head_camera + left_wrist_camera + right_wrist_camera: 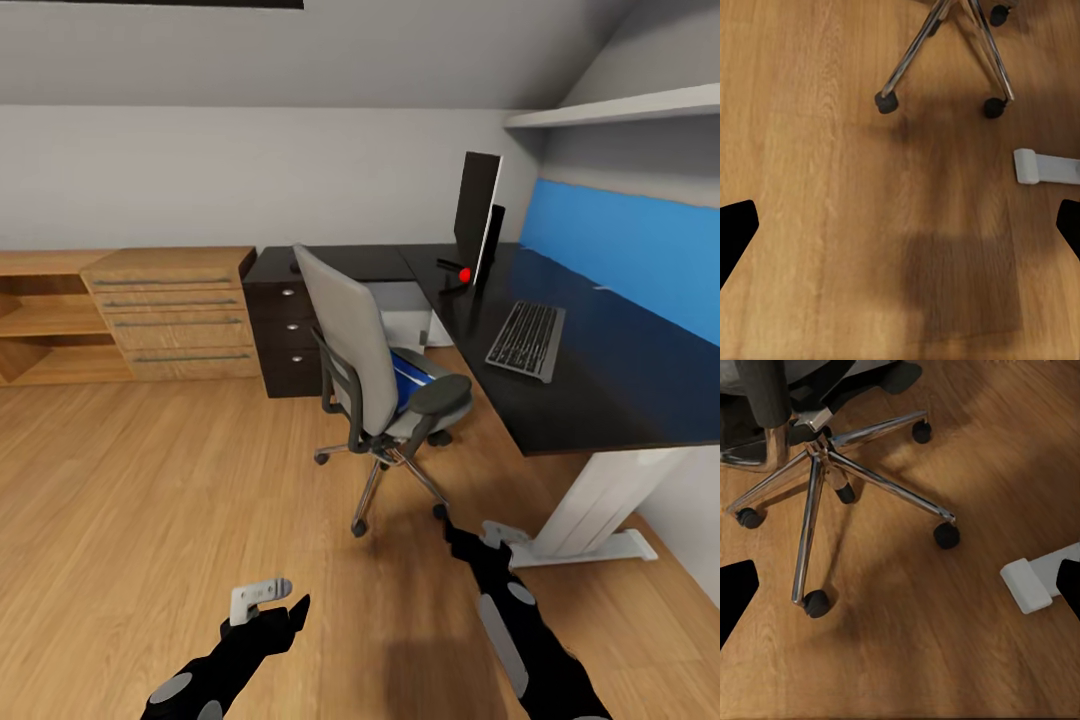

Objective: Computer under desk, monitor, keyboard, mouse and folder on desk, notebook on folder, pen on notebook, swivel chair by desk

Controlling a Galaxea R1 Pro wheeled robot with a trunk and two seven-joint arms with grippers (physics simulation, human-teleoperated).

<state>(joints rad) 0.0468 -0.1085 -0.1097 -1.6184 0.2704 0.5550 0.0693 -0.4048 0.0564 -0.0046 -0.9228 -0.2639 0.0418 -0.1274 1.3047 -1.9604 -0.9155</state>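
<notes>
The grey swivel chair stands on the wood floor in front of the black L-shaped desk, with the blue folder lying on its seat. On the desk the monitor stands edge-on and the keyboard lies nearer me. A light grey box, apparently the computer, sits under the desk behind the chair. My left gripper hangs open over bare floor. My right gripper is open too, low beside the chair's chrome star base. Notebook, pen and mouse are not clearly visible.
A wooden dresser and open shelves line the back wall at the left. The desk's drawer unit stands behind the chair. The white desk foot lies near my right gripper. A blue wall panel backs the desk.
</notes>
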